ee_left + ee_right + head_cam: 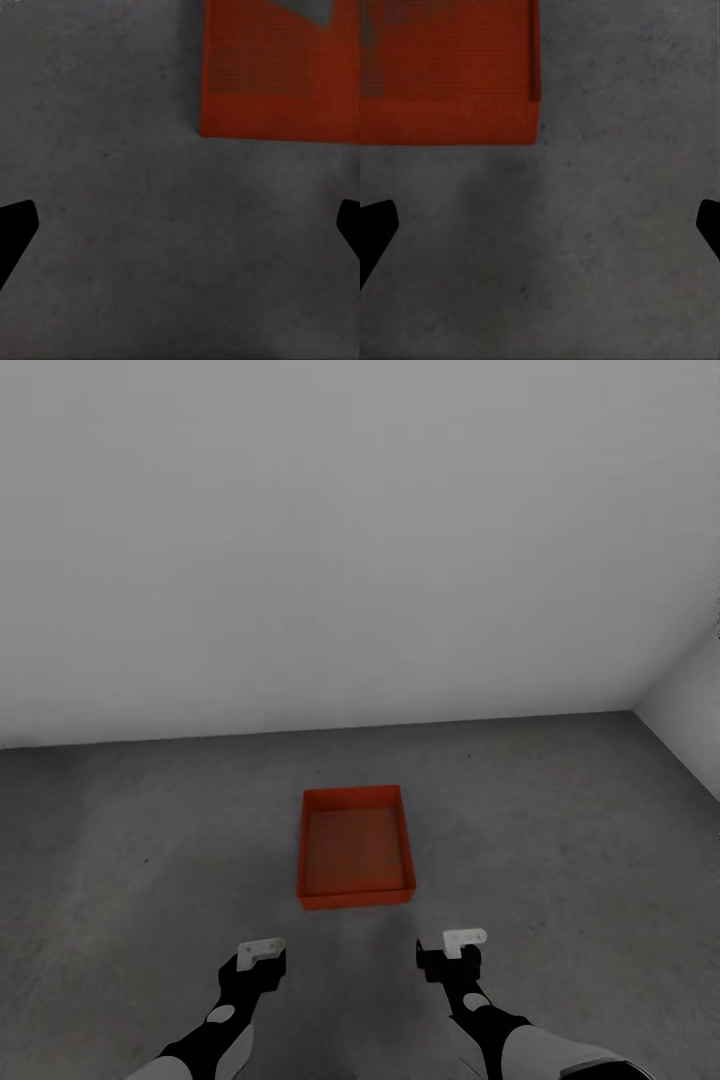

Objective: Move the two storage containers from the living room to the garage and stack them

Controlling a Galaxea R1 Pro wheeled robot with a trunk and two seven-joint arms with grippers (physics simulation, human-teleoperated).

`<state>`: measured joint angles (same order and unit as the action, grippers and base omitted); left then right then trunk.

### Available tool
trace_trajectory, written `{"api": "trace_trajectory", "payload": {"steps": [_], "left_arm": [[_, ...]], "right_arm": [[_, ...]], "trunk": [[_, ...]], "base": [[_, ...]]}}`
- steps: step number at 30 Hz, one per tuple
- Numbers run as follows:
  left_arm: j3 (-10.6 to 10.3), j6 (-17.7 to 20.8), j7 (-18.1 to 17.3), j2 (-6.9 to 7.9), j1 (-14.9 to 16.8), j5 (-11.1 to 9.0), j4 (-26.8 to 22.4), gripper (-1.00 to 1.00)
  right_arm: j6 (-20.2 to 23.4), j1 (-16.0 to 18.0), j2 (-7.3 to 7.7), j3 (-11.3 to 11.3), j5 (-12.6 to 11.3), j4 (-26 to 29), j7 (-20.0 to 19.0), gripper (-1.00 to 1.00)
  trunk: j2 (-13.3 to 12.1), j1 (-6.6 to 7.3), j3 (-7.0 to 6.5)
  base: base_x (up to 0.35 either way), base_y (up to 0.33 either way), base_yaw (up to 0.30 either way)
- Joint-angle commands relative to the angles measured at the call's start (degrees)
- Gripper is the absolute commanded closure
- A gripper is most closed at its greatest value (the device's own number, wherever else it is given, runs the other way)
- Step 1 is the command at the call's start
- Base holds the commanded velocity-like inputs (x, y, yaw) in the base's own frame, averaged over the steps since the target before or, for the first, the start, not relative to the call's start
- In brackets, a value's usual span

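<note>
An orange-red storage container (355, 898) rests open side up on the dark grey concrete floor (560, 840) of the garage, a short way from the back wall. Nothing lies inside it. My left gripper (262, 952) and right gripper (462, 942) hover side by side just short of its near wall, one off each near corner, both open and holding nothing. In the left wrist view the container (277, 75) lies beyond the spread fingers of the left gripper (180, 225). The right wrist view shows the container (450, 75) past the right gripper (540, 225), over bare concrete.
A plain white wall (350, 540) closes the room behind the container. A second white wall (690, 710) meets it at the right corner. Mottled concrete stretches to both sides of the container.
</note>
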<state>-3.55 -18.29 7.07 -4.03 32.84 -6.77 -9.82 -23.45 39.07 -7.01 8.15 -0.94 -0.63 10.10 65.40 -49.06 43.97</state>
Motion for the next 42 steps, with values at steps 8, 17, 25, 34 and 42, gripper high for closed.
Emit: {"api": "trace_trajectory", "payload": {"steps": [8,17,25,34,42], "left_arm": [[-0.3,-0.4,0.1,0.22,0.0,-0.7,0.1,-1.0],[-0.2,-0.4,0.2,1.36,0.1,-0.7,0.1,-1.0],[0.0,0.5,0.0,9.62,0.1,-2.0,7.6,-1.0],[0.0,0.9,-0.6,11.83,0.0,-5.7,9.8,-1.0],[0.0,2.5,-0.7,11.77,-3.8,-5.9,9.9,-1.0]], "right_arm": [[-0.3,-0.4,-0.02,0.5,0.0,-0.1,0.4,-1.0],[-0.8,-0.9,0.47,0.5,0.1,0.0,0.3,-1.0],[0.2,-1.0,3.95,0.6,-0.1,-0.9,-0.2,-1.0],[0.4,-0.8,7.13,0.7,0.2,-1.3,-0.9,-1.0],[0.9,-11.8,8.33,0.7,0.5,-1.3,-1.0,-1.0]], "trunk": [[0.0,0.0,-0.62],[0.0,0.0,-1.41],[0.0,0.0,-2.1],[0.0,0.0,-2.86],[0.0,0.0,-3.53]], "base": [[-0.009,0.0,-0.066],[-0.001,0.0,-0.091],[0.0,0.0,-0.108],[0.0,0.0,-0.115],[0.0,0.0,-0.122]]}}
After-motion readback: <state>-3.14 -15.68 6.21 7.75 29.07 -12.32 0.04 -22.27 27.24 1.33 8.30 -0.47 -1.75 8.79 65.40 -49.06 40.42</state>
